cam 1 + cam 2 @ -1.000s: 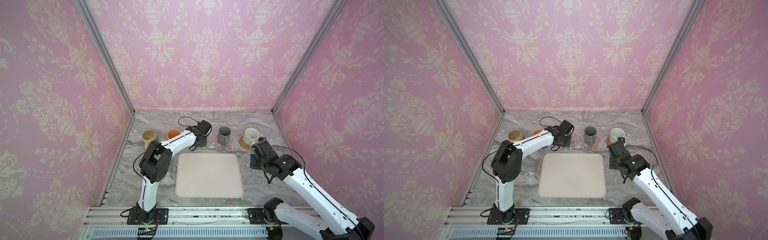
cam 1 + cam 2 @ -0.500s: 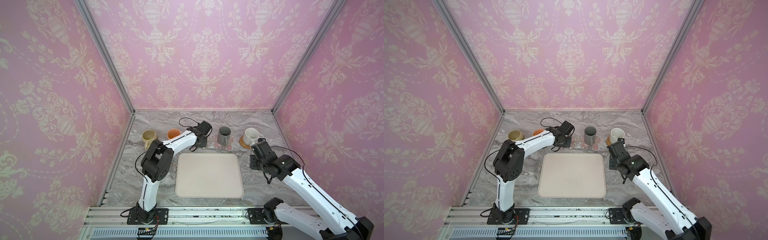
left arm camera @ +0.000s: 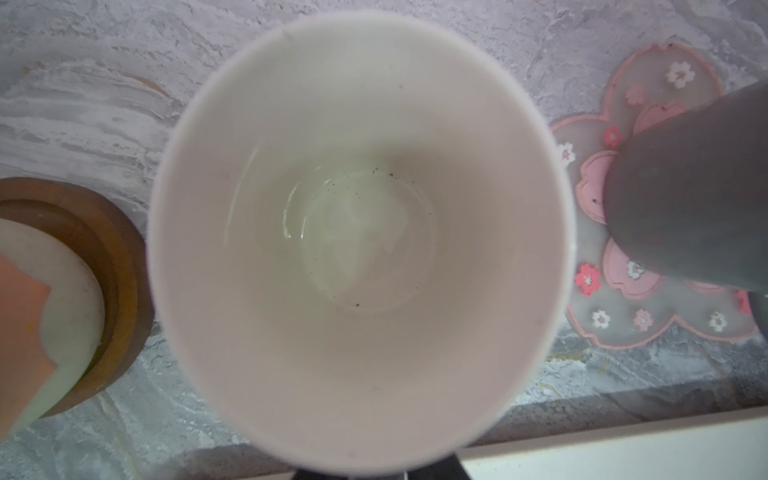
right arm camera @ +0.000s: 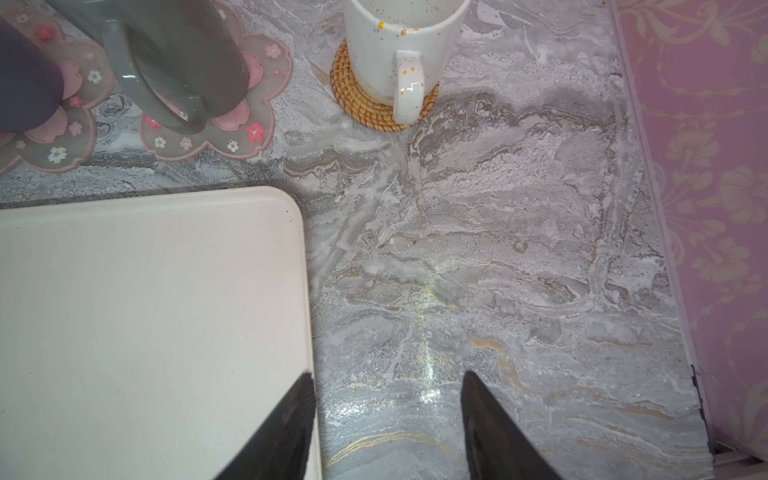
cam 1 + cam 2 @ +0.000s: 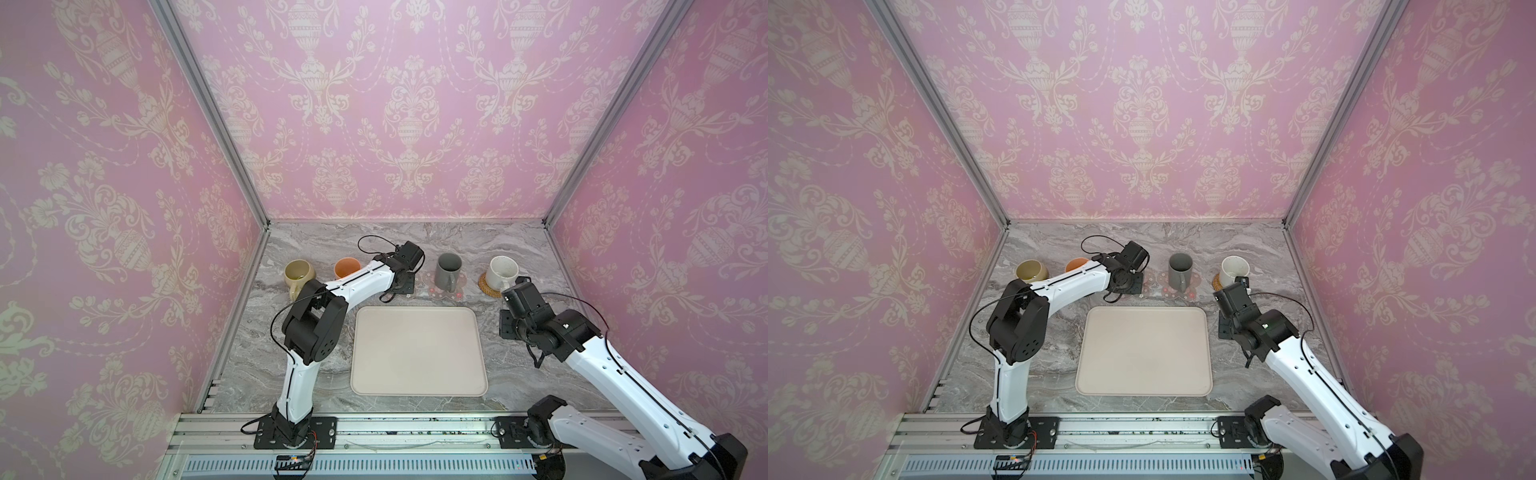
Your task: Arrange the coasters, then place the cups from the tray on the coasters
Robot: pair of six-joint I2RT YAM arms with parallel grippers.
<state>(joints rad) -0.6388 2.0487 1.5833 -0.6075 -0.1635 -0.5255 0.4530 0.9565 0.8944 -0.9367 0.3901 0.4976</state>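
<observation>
lavender mug (image 3: 361, 241), white inside, fills your left wrist view, seen straight down its mouth. a few dark specks lie on its floor. in the right wrist view its shadowed wall stands on a pink flower coaster (image 4: 54, 141). you cannot tell there whether the base rests fully.

in both top views the left gripper (image 5: 402, 282) points down directly over this mug and hides it. left jaws: only a dark sliver shows at the edge of the wrist view, so you cannot tell whether they are apart or clamped on the rim.

the cups stand in a row along the far side of the marble table (image 5: 519, 374).
- left of the lavender mug: the peach-orange mug (image 5: 347, 268) on the dark brown disc (image 3: 120, 266), then the olive-yellow mug (image 5: 299, 274) at the row's left end. what lies under that one is not visible.
- right of it: the dark grey mug (image 5: 449, 272), upright on a second pink flower coaster (image 5: 446, 293), handle toward the tray. the two flower coasters lie just beside each other.
- last: the white speckled mug (image 5: 503, 272) on the tan rattan coaster (image 5: 484, 286), handle also toward the tray.

the cream tray (image 5: 417, 351) lies mid-table, nearer to you than the row and apart from every coaster.

right gripper (image 4: 386, 419): its fingers (image 4: 494, 432) stand apart and hold nothing. it hangs above the marble just beside the tray's right edge, near the speckled mug.
</observation>
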